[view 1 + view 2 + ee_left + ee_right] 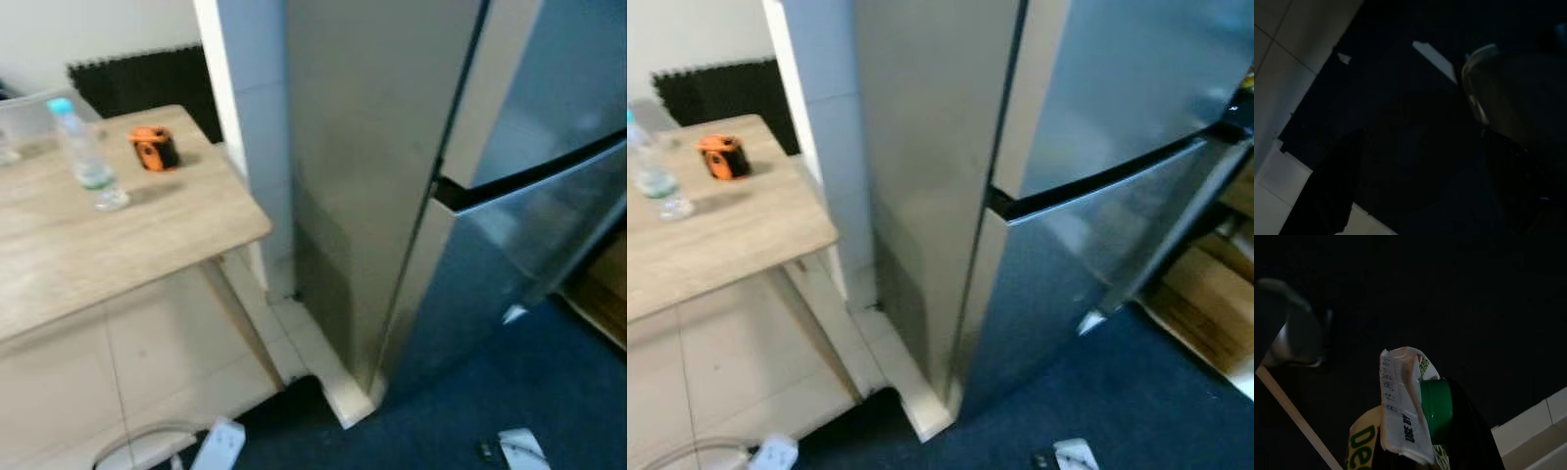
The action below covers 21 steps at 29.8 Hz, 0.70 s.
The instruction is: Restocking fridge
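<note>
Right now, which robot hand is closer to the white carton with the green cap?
Right. The right gripper holds the white carton with the green cap; the left gripper hangs over dark carpet, apart from it.

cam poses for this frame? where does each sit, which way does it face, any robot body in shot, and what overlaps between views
Left eye: on the head, facing forward and down at the closed fridge, wooden table, water bottle and orange object; parts of both arms in shot.
Right eye: same head mount, same scene; both share the fridge, table and orange object.
Left wrist: on the left arm, looking down at dark carpet and pale tiles; very dark.
Right wrist: along the right tool, shut on a green-capped carton, over dark floor. Both wrists share carpet and tile edge.
</note>
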Tool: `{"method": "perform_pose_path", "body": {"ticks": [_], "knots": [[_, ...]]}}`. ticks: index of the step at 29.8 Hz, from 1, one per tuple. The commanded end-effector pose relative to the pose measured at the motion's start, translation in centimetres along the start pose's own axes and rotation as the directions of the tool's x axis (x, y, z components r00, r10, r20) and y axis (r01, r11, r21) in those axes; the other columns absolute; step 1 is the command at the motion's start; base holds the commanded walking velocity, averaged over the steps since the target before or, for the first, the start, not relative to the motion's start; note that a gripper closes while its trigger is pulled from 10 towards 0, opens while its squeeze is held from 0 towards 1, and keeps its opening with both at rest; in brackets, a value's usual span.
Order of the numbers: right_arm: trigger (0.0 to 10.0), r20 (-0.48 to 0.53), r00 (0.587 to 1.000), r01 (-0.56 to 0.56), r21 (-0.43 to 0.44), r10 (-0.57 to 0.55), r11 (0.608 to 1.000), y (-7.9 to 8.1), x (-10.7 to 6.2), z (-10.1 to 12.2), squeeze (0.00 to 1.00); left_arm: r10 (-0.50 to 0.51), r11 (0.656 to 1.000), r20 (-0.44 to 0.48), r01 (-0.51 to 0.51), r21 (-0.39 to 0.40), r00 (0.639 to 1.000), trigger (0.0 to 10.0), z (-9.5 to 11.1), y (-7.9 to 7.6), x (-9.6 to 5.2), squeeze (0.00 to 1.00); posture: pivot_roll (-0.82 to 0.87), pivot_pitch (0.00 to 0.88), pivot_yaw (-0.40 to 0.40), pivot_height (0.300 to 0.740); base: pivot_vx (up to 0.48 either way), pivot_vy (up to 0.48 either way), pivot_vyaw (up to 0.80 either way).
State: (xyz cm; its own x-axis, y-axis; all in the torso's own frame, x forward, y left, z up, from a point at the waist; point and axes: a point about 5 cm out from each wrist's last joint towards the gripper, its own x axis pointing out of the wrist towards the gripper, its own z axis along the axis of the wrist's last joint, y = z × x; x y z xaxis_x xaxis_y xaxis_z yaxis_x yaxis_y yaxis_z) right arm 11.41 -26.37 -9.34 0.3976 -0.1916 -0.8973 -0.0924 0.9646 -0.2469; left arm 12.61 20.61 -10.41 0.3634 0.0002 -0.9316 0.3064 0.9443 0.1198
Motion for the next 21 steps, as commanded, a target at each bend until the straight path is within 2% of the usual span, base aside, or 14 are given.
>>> {"method": "perform_pose_path", "body": {"ticks": [1,13,17,21], "knots": [[10.0,-0.003,1.000,0.004,0.000,-0.004,1.000,-0.16,0.01,0.11,0.00,-0.004,1.000,-0.004,0.004,0.001,1.000,10.0,-0.12,-0.18,0.01,0.00,-0.03,0.000,0.018,0.740,0.000,-0.412,0.00],[10.0,-0.010,1.000,0.003,-0.005,-0.003,1.000,-0.11,-0.01,-0.07,0.00,0.003,1.000,-0.001,-0.003,0.004,1.000,10.0,-0.02,-0.27,0.04,0.00,-0.04,0.003,0.017,0.740,0.000,-0.388,0.00],[10.0,-0.011,1.000,0.004,-0.006,-0.004,1.000,-0.12,-0.01,-0.10,0.00,0.017,1.000,0.015,-0.017,0.023,1.000,10.0,0.25,-0.20,0.05,0.00,-0.04,0.003,0.016,0.740,0.000,0.000,0.00],[10.0,-0.012,1.000,0.004,-0.008,-0.005,1.000,-0.15,-0.02,-0.14,0.00,0.033,0.999,0.032,-0.033,-0.003,0.999,10.0,0.56,-0.03,0.06,0.00,-0.04,0.005,0.015,0.740,0.000,0.000,0.00]]}}
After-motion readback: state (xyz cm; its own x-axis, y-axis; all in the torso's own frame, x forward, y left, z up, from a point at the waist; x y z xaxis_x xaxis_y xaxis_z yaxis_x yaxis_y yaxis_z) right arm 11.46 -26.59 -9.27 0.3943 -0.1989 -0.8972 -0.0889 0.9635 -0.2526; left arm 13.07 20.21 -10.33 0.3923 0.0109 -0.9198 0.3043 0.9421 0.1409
